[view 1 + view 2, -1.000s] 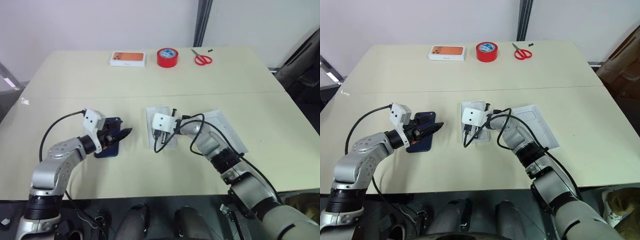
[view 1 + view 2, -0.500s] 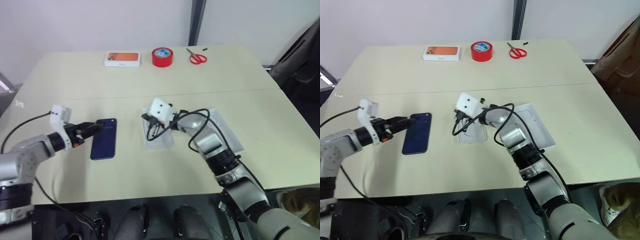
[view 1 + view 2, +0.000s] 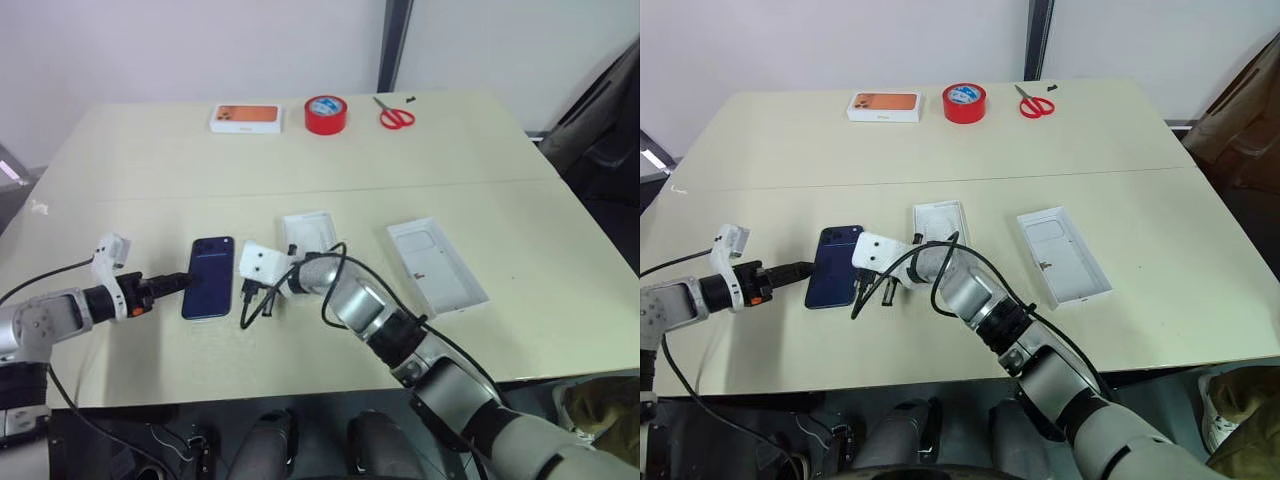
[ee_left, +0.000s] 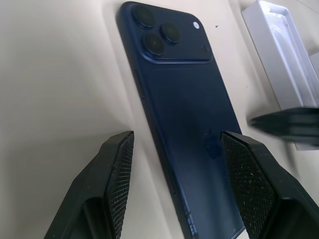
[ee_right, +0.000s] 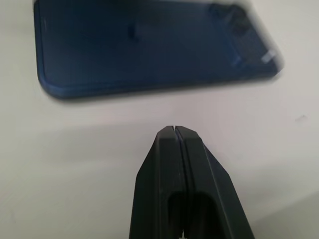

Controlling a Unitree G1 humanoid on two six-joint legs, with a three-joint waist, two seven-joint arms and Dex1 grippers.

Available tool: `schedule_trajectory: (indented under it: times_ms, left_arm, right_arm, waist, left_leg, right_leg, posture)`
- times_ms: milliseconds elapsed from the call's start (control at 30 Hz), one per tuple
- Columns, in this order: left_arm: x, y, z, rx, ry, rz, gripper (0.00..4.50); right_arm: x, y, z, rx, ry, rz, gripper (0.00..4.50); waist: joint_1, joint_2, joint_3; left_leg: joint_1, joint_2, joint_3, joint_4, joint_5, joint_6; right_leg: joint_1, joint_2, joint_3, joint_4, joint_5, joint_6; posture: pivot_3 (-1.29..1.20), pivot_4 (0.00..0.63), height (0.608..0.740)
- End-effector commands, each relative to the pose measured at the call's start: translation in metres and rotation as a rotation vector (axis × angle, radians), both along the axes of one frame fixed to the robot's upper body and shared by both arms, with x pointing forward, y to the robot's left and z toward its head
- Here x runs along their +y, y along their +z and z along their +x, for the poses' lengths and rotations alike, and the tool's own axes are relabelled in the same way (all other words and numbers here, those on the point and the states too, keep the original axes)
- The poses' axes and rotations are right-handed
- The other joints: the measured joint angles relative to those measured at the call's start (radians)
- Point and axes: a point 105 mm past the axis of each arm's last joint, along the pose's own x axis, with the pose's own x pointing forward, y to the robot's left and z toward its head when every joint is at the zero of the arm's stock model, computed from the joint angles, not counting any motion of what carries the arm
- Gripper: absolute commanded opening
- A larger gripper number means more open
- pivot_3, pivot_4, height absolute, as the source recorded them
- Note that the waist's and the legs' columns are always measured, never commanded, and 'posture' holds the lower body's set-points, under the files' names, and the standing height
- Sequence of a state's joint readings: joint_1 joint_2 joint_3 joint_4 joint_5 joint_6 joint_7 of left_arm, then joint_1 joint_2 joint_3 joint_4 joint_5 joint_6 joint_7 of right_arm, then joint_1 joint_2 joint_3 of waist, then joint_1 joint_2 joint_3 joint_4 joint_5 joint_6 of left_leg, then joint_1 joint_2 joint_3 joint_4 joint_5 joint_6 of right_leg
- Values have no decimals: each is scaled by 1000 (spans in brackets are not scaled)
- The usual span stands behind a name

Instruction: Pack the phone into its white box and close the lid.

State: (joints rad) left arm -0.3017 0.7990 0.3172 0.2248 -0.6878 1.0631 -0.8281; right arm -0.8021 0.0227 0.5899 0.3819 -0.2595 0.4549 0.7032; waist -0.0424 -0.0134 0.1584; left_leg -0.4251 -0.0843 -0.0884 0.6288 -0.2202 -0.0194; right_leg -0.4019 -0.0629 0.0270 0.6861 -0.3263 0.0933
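A: Pale cream table (image 3: pixel 500 150) against a plain wall, everything spread out flat on it. Where is the handset?

B: The phone (image 3: pixel 209 277) lies back-up on the table, left of centre, camera cluster at its far end. It isn't in anything and nothing holds it.

A: And the grippers?

B: The left gripper (image 4: pixel 175 149) comes in low from the left with its fingers (image 4: pixel 118 164) spread apart, at the phone's left long edge, about halfway along, not clamped. The right gripper (image 5: pixel 174 130) has its two fingers pressed together, empty, pointing at the phone's right long edge from just beside it.

A: The packaging?

B: Just right of the phone, past the right gripper, sits a small white tray, which I take for the white box (image 3: pixel 310 233), though I can't make out its floor. Well apart to the right lies the lid (image 3: pixel 436 265), open side up, plain white inside. Along the far edge: an orange-printed box (image 3: pixel 246 118), red tape (image 3: pixel 329 114), scissors (image 3: pixel 396 117).

A: So how far along?

B: Barely started, I'd say. The phone needs lifting and laying in the box; the lid then needs flipping over and seating on top
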Motion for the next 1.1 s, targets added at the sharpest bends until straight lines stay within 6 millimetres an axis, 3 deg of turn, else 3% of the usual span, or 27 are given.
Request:
schedule_trajectory:
  times_ms: [33, 400, 667, 800, 1000, 1100]
  left_arm:
    - [-15, -29, -5, 87, -50, 16, 2928]
    - [-54, -50, -1, 151, -128, -48, 2928]
    - [-85, -48, 0, 176, -197, -132, 2928]
    - [-86, -43, 5, 153, -187, -133, 2928]
    - [-71, -39, 11, 131, -128, -131, 2928]
    - [-67, -42, 11, 140, -111, -130, 1567]
  right_arm:
    - [8, 5, 2, -20, -6, -8, 22]
    - [9, 4, 4, -6, -6, 2, 22]
    - [6, 3, 5, 2, -15, 3, 22]
    - [4, 0, 5, 0, -15, -5, 22]
    - [0, -1, 7, -8, -21, -14, 22]
    - [0, -1, 8, -12, -24, -13, 0]
  waist:
    - [4, 1, -1]
    - [34, 6, -5]
    - [40, 12, -9]
    - [40, 12, -9]
    - [41, 12, -9]
    - [35, 12, -9]
  left_leg:
    - [1, 0, 0, 0, 0, 0]
    - [11, -4, -1, -2, -3, 5]
    - [12, -5, -2, -1, -4, 6]
    - [12, -5, -2, -1, -4, 6]
    - [12, -5, -3, -1, -4, 6]
    - [12, -5, -3, -1, -4, 6]
  right_leg:
    - [1, 0, 0, 0, 0, 0]
    - [11, -3, 0, -2, 0, 0]
    - [13, -4, -1, -2, 0, 0]
    - [13, -4, -1, -2, 0, 0]
    - [13, -4, -1, -2, 0, 0]
    - [13, -4, -1, -2, 0, 0]
  posture:
    - [0, 150, 734]
    - [0, 150, 734]
    - [0, 150, 734]
    - [0, 150, 734]
    - [0, 150, 734]
    - [0, 150, 734]
